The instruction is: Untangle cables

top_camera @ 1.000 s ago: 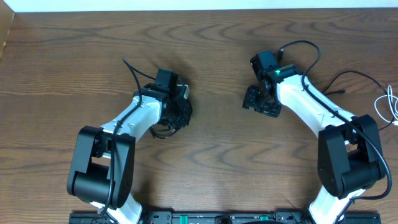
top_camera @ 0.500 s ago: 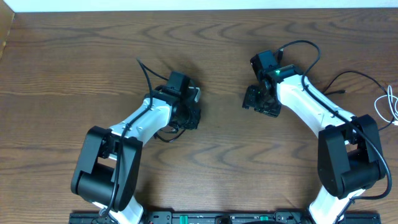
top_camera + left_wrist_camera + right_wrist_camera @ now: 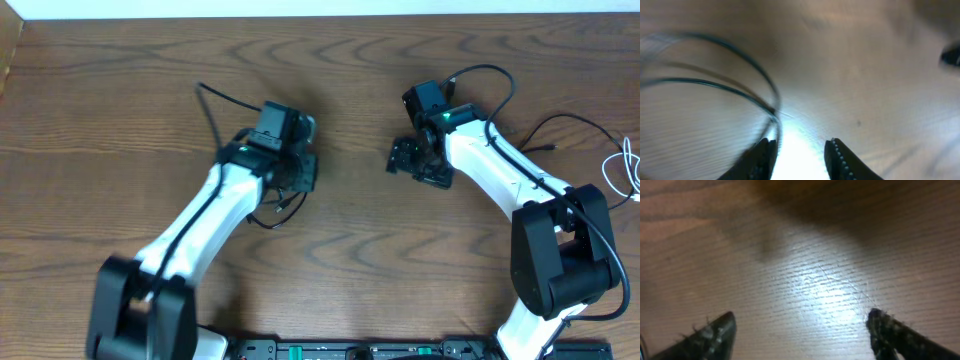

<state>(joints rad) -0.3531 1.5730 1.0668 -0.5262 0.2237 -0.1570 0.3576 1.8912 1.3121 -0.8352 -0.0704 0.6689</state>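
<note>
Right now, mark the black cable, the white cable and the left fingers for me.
black cable (image 3: 773, 109), left wrist view, where its two strands meet.
white cable (image 3: 627, 165), overhead view, on its loops at the far right.
left fingers (image 3: 840, 160), left wrist view, on one finger's toothed inner face.

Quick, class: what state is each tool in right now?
Left tool: open, thin black cable beside one finger, not gripped.
Right tool: open, empty.
</note>
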